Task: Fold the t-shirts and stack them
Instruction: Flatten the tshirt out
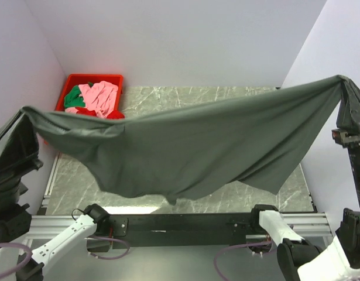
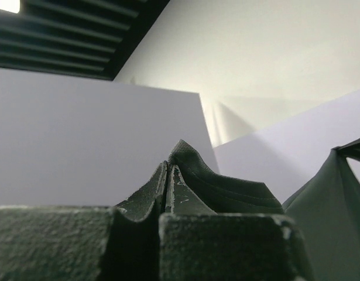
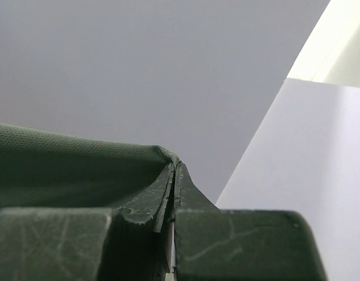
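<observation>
A large dark grey t-shirt hangs stretched in the air above the marble table, sagging in the middle. My left gripper is shut on its left end, high at the left wall. My right gripper is shut on its right end, high at the right wall. In the left wrist view the fingers press together with grey cloth bunched at their tip. In the right wrist view the gripper pinches the cloth, which runs off to the left. More t-shirts, pink and green, lie crumpled in the bin.
A red plastic bin stands at the table's back left corner, with a red cloth at its front edge. White walls close in the left, right and back sides. The arms' bases sit on a black rail at the near edge.
</observation>
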You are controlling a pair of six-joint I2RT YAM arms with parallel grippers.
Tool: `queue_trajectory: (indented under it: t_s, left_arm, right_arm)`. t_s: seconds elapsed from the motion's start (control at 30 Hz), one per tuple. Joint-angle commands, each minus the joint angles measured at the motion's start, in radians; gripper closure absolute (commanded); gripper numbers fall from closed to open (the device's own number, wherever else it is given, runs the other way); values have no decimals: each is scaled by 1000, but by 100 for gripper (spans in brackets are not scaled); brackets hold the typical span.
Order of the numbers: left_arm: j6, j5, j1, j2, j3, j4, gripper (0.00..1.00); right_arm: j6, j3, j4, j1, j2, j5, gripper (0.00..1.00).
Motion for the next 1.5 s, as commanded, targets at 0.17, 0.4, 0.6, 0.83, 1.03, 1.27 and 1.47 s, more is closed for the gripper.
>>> queue_trajectory:
  t_s: [0.17,0.4,0.6,0.83,1.03,1.27,1.47]
  left_arm:
    - [-21,45,4,25,-108,22,99]
    - [-33,-240,6,195,-438,86,99]
    - [-358,-181,244,704,-578,278,99]
    - [-443,-32,308,1101,-399,266,99]
    - [-428,48,320,1298,-214,82,99]
    - [-421,25,343,1447,-68,-24,99]
    - [-432,-25,364,1576,106,-194,76]
  right_arm:
    - [9,-231,109,-6,-25,25,100]
    - [54,-680,234,-6,-21,-113,100]
    - [71,-1070,432,42,198,-128,100]
    - [37,-1124,489,79,440,-85,100]
    - [35,-1104,498,79,512,-93,100]
    - [49,-1050,475,83,584,-111,100]
    - [51,-1012,455,83,622,-110,100]
